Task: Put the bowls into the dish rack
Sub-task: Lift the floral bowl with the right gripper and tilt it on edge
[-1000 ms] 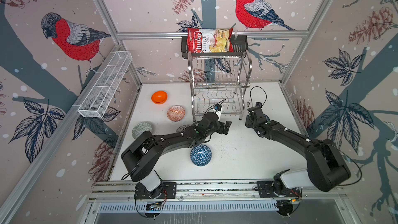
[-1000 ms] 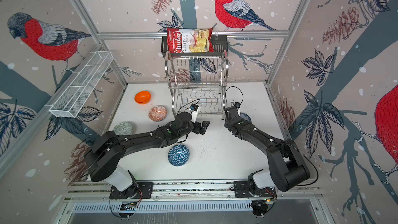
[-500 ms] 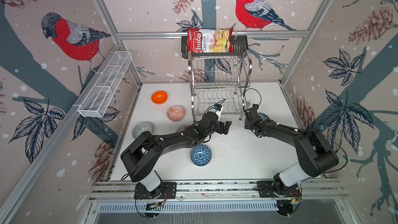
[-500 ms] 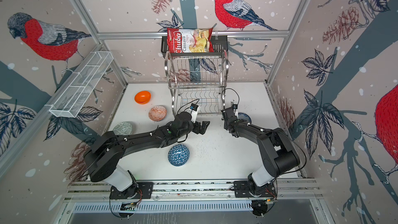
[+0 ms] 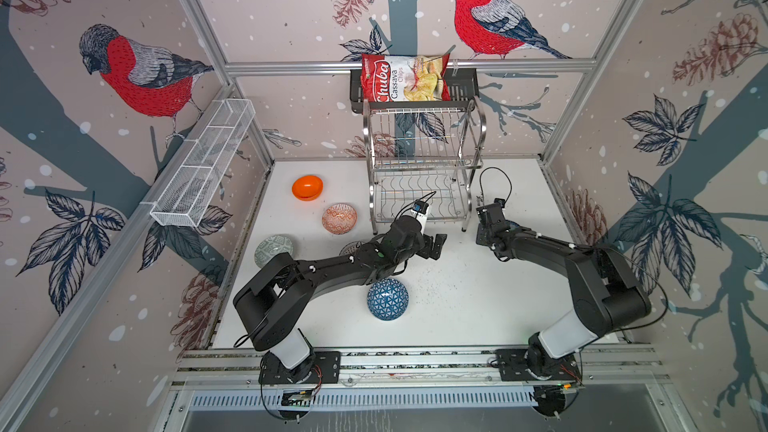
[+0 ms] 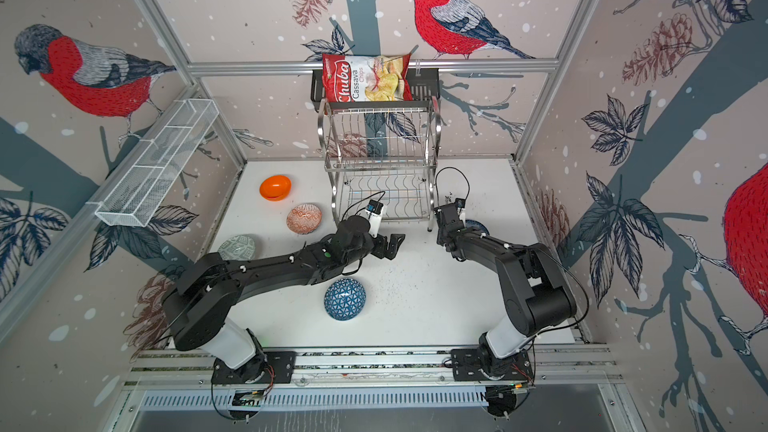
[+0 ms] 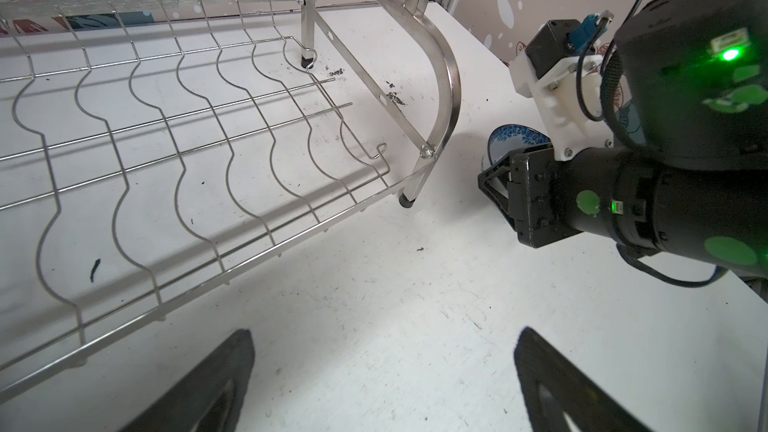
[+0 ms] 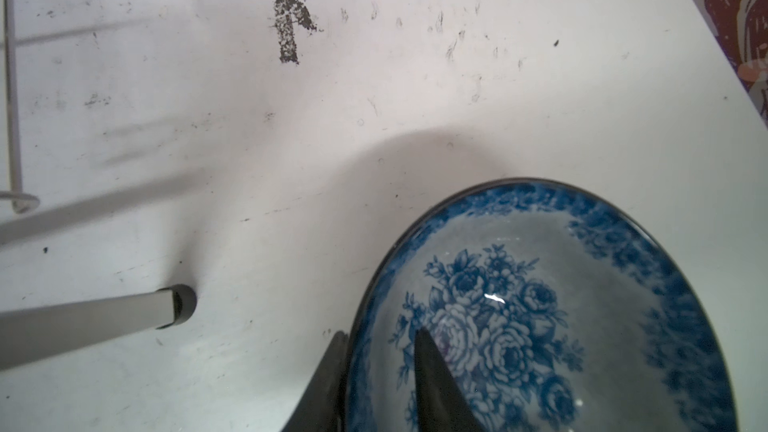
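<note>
My right gripper (image 8: 379, 332) is closing on the blue-floral bowl (image 8: 519, 284), one finger outside its rim and one inside. The bowl rests on the table just right of the dish rack (image 5: 424, 160), mostly hidden under the right wrist in both top views. My left gripper (image 7: 384, 332) hangs open and empty over bare table in front of the rack's lower tier (image 7: 208, 118). Left of the rack lie an orange bowl (image 5: 307, 187), a red-white bowl (image 5: 339, 218) and a grey-green bowl (image 5: 274, 249). A dotted bowl (image 5: 351, 248) peeks from behind the left arm. A blue triangle-patterned bowl (image 5: 387, 299) lies upside down at the front.
The rack's front right foot (image 8: 178, 305) stands close beside the blue-floral bowl. A chips bag (image 5: 405, 78) sits on a black shelf above the rack. A white mesh basket (image 5: 203, 164) hangs on the left wall. The right wall runs close behind the bowl.
The right gripper has shifted left toward the rack's foot and its jaws are closing on the blue-floral bowl's rim. The left arm has stayed still and open.
</note>
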Motion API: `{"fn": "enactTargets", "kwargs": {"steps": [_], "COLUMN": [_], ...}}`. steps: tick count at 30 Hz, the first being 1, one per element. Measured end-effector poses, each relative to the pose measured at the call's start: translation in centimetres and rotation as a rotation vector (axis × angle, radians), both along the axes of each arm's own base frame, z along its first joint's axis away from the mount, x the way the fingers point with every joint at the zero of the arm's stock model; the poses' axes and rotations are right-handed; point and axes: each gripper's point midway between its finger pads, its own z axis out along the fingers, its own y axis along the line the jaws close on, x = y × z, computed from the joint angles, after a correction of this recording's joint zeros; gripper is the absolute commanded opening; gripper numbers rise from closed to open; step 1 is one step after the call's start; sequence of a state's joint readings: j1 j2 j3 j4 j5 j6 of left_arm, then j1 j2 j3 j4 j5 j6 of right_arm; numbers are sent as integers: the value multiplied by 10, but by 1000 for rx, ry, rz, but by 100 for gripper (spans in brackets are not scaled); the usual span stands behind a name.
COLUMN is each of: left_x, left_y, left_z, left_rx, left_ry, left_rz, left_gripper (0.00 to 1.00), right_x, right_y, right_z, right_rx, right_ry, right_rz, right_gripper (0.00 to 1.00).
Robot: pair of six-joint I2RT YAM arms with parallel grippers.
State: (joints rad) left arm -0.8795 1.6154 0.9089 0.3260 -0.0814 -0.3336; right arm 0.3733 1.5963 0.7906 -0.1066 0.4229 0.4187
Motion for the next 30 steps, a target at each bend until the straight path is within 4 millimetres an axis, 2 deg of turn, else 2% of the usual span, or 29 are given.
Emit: {"fn": "enactTargets", "kwargs": {"steps": [8,12,22,30], "left_x": [0,0,0,-1], "left_y": [0,0,0,0], "left_z": [-1,-1,-1,6], "left_rx": [2,2,2,-10], "left_ry": [1,1,2,-7], "left_rz": [0,0,0,-3], "left_gripper": [98,98,98,98], "right_x": [3,5,3,-11], "right_y": [-3,-7,-5,12], "right_z": [-2,7,16,41], "right_rx": [1,-17,72,271], "right_ry": [8,-24,-46,-94], "right_rz": [-3,-5,-7,35], "right_gripper": [11,3,0,0]}}
